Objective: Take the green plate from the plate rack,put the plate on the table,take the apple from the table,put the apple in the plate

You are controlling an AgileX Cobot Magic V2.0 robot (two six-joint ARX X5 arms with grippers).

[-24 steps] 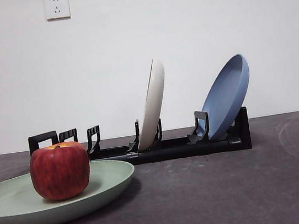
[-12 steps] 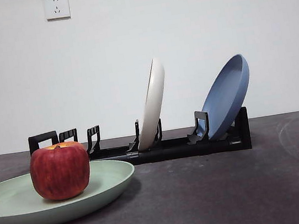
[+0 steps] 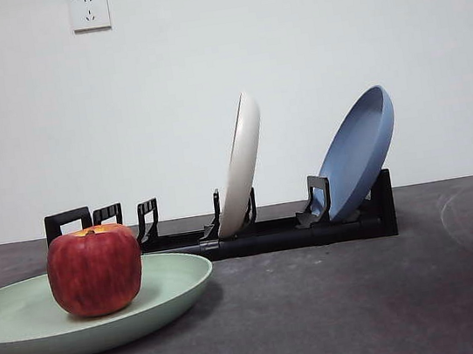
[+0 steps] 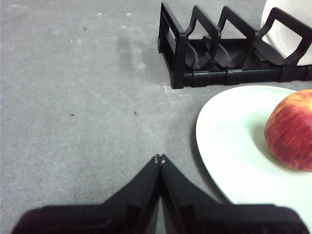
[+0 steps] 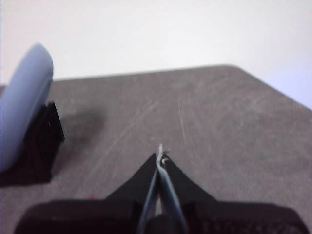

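Judging from the lower left of the front frame, you look finished: the apple (image 3: 95, 270) sits in the green plate (image 3: 176, 282) on the table (image 3: 368, 299), both grippers' jaws pressed together, empty.

The left gripper (image 4: 159, 159) has its two black jaws pressed together, the tips meeting in a sharp point with nothing between them. In its own wrist view the jaws rise from the 6 o'clock edge and the point aims toward 12 o'clock, held low and tilted downward. The right gripper (image 5: 161, 155) is likewise closed, its jaws meeting in a thin seam and gripping nothing, aimed more level and also pointing toward 12 o'clock. Neither arm shows in the front view; both are out of its frame.
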